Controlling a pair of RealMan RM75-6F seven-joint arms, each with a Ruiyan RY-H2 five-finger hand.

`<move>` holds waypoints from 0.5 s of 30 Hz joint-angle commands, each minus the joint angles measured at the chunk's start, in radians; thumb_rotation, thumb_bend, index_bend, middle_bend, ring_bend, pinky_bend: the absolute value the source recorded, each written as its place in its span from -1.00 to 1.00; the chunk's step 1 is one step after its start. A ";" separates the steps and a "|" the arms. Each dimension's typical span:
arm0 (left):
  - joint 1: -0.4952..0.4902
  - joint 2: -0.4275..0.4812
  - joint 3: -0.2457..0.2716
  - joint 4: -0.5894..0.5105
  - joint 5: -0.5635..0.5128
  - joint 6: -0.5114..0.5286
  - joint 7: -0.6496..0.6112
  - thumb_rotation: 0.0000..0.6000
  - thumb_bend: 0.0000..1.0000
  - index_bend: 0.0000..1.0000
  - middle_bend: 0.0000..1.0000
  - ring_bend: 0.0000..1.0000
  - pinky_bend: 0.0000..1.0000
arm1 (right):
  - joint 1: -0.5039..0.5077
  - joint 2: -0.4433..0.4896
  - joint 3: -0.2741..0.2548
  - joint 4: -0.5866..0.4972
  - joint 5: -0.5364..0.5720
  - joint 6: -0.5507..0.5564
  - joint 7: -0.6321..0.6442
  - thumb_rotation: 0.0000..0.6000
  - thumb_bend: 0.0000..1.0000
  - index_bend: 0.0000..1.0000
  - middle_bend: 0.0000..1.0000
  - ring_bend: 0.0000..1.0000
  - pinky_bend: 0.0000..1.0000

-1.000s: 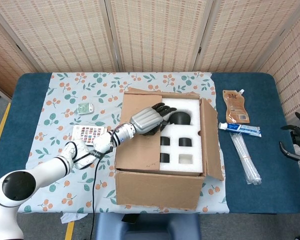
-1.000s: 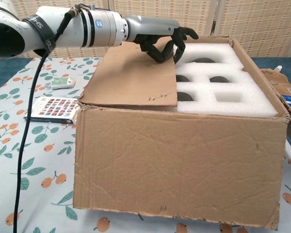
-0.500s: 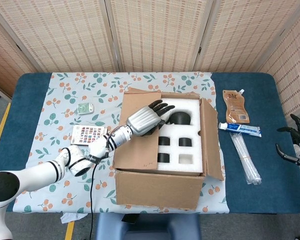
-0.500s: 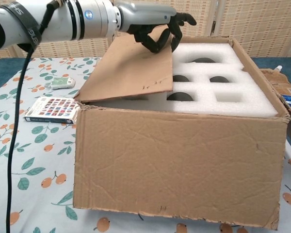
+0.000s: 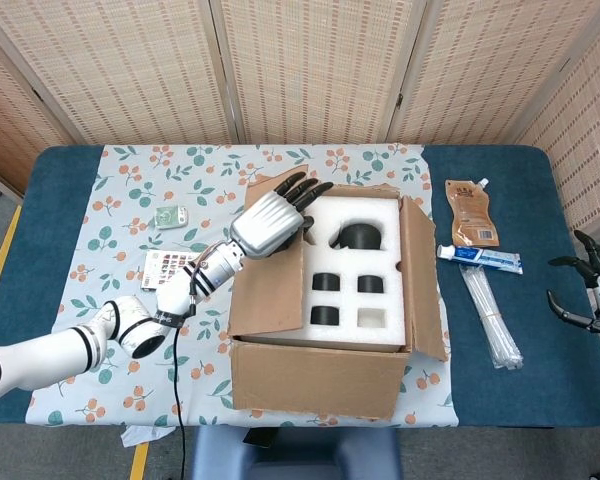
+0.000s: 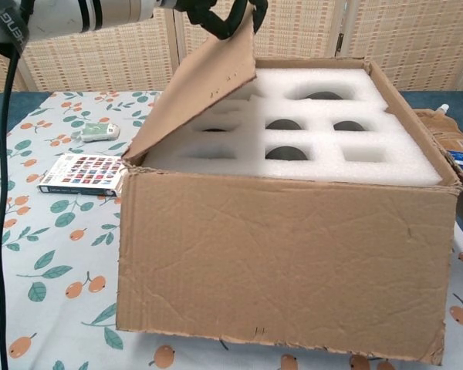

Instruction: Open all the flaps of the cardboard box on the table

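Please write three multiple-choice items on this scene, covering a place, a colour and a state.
1. Where does the toothpaste tube lie?
A. inside the box
B. on the blue cloth right of the cardboard box
C. on the floral cloth

2. What colour is the foam insert?
A. white
B. black
C. green

3. How is the flap under the left robot hand?
A. flat shut
B. torn off
C. raised, partly open

Answers: B, it lies beside the pouch; A, white with dark holes; C, it tilts up off the foam.

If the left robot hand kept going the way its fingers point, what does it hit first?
Probably nothing close: the left robot hand grips the raised flap, fingers pointing up-right over the cardboard box's back rim toward the wicker screen. Depth is uncertain.
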 commanded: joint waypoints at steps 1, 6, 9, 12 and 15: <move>0.030 0.001 0.003 0.015 -0.022 0.040 0.081 1.00 1.00 0.27 -1.00 -1.00 -1.00 | 0.004 -0.001 -0.001 0.002 0.001 -0.008 -0.001 0.07 -0.04 -0.44 -1.00 -1.00 -1.00; 0.059 0.014 -0.002 0.009 -0.038 0.081 0.142 1.00 1.00 0.26 -1.00 -1.00 -1.00 | 0.013 -0.002 -0.007 0.002 -0.007 -0.022 0.005 0.07 -0.04 -0.44 -1.00 -1.00 -1.00; 0.075 0.018 0.001 0.013 -0.037 0.105 0.172 1.00 1.00 0.19 -1.00 -1.00 -1.00 | 0.016 -0.010 -0.007 0.004 -0.004 -0.024 -0.006 0.07 -0.04 -0.44 -1.00 -1.00 -1.00; 0.090 0.024 -0.006 0.006 -0.051 0.113 0.169 1.00 1.00 0.09 -1.00 -1.00 -1.00 | 0.023 -0.015 -0.011 0.004 -0.004 -0.039 -0.011 0.07 -0.04 -0.50 -1.00 -1.00 -1.00; 0.100 0.033 -0.013 0.000 -0.063 0.113 0.163 1.00 1.00 -0.02 -1.00 -1.00 -1.00 | 0.025 -0.016 -0.011 0.003 -0.003 -0.040 -0.016 0.07 -0.05 -0.51 -1.00 -1.00 -1.00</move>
